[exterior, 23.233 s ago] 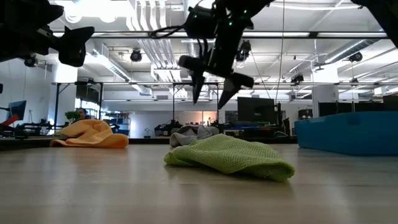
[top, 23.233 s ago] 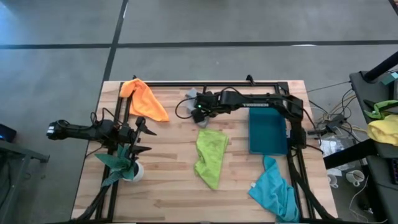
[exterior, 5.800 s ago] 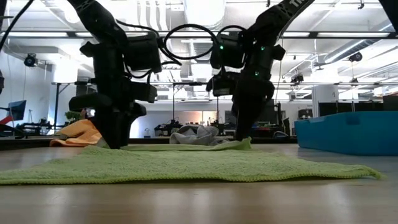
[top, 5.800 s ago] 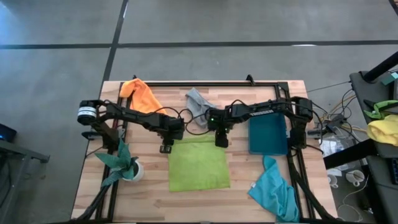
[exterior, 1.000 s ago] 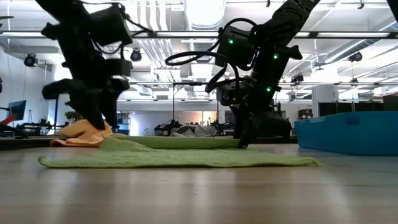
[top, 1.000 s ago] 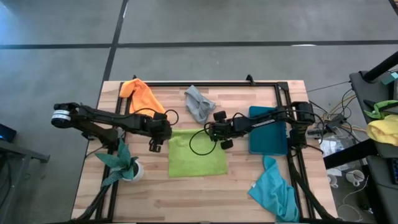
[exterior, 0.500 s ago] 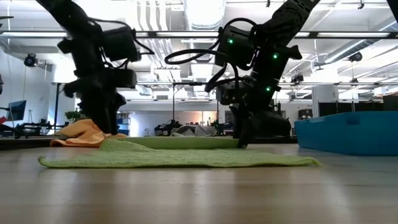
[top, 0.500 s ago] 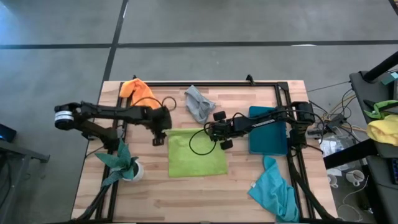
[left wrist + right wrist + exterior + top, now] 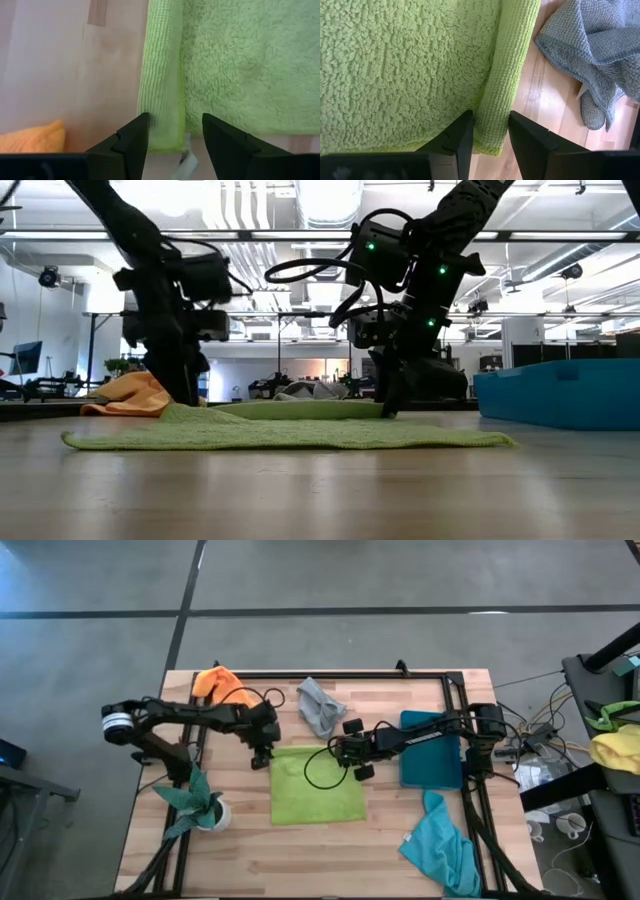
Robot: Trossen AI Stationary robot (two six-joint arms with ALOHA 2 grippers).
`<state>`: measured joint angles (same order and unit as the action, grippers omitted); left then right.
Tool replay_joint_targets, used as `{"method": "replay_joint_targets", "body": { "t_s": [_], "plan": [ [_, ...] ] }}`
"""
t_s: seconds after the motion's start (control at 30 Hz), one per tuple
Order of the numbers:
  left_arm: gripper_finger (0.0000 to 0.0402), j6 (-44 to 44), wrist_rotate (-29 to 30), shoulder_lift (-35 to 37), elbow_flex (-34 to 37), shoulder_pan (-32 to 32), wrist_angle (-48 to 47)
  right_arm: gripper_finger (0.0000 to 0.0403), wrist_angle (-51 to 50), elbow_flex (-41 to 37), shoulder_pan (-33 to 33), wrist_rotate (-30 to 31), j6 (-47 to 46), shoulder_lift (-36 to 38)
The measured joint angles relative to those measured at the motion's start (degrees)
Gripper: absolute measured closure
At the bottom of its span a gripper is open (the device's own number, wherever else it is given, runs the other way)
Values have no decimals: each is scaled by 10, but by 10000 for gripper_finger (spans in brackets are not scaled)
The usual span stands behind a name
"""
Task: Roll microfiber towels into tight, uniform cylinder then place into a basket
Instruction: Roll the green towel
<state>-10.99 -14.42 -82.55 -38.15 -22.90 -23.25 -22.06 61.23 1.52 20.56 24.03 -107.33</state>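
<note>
- Green towel (image 9: 318, 785) lies flat at the centre of the high view, its far edge turned over into a narrow roll.
- Left gripper (image 9: 262, 752) sits low at the towel's upper-left corner; in its wrist view the fingers (image 9: 134, 137) stand apart, straddling the rolled edge, not pinching it.
- Right gripper (image 9: 342, 753) is at the towel's upper-right corner; its wrist view shows the jaws set close on either side of the roll end, the fingers (image 9: 460, 135) grasping it.
- Grey towel (image 9: 320, 706) lies bunched just above the green one, upper centre.
- Orange towel (image 9: 222, 685) sits crumpled at upper left, partly under the left arm.
- Turquoise towel (image 9: 443, 848) lies heaped at lower right.
- Basket (image 9: 432, 770) stands right of centre, beside the right arm, just above the turquoise towel.
</note>
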Motion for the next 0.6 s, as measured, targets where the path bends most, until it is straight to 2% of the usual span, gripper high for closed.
{"method": "replay_joint_targets", "body": {
  "t_s": [0.23, 0.43, 0.6],
  "plan": [
    [233, 0, 3, -2, -16, 1, -22, 287, -1, 0, 0, -1, -14, 0],
    [233, -3, 41, 24, -18, -6, -26, 288, -1, 0, 0, -2, -13, 0],
    [233, 1, 22, -17, -17, -10, -13, 291, -1, 0, 0, -2, -10, 0]
  ]
}}
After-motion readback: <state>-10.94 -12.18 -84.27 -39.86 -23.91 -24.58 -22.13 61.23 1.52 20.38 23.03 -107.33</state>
